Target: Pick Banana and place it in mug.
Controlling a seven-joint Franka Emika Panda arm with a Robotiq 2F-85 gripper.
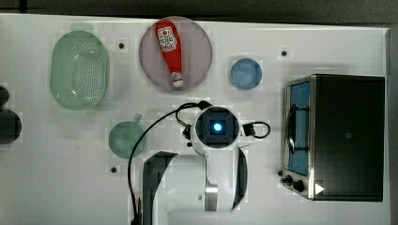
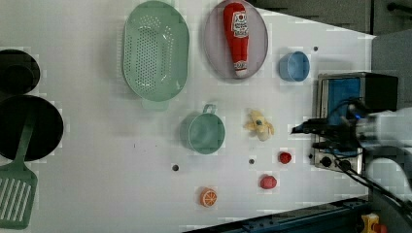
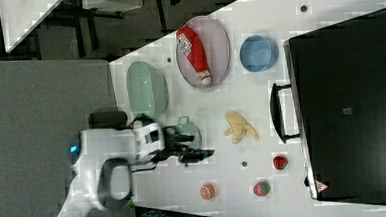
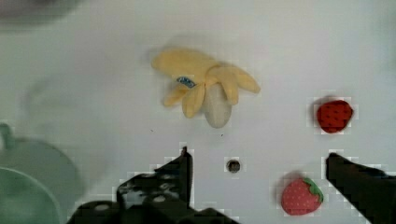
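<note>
The banana point(image 4: 201, 86) is a pale yellow, half-peeled plush toy lying on the white table point(image 2: 97, 160). It is seen too in the left view point(image 2: 259, 125) and the right view point(image 3: 239, 127). The mug point(image 2: 204, 133) is a round teal-green cup with a small handle, standing just to the left view's left of the banana; its rim edges into the wrist view point(image 4: 28, 186). My gripper point(image 4: 257, 163) hovers above the table beside the banana, open, its black fingers point(image 4: 182, 172) wide apart with nothing between them. In the top view the arm's wrist point(image 1: 217, 126) covers the banana.
A red ketchup bottle point(image 2: 236, 36) lies on a pink plate point(image 2: 257, 48). Around it are a blue cup point(image 2: 294, 66), a green perforated basket point(image 2: 155, 51) and a black oven point(image 1: 347, 136). Two red fruits point(image 2: 285, 157) point(image 2: 267, 182) and an orange slice point(image 2: 208, 197) lie near the banana.
</note>
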